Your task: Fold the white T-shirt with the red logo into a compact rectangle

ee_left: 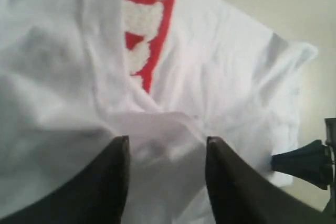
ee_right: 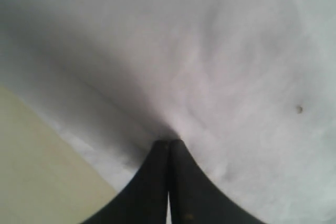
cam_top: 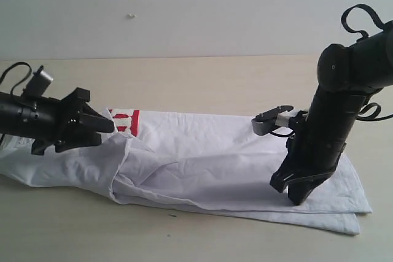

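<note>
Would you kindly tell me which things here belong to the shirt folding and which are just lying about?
Part of the job: white T-shirt, red logo, left gripper, right gripper.
Just lying about: small dark crumb on the table, speck on the wall.

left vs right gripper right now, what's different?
The left gripper has its jaws apart; the right gripper is shut. The left gripper lies nearly level beside the red logo; the right gripper points steeply down at the opposite end. Both are black, with tips at the white T-shirt.
</note>
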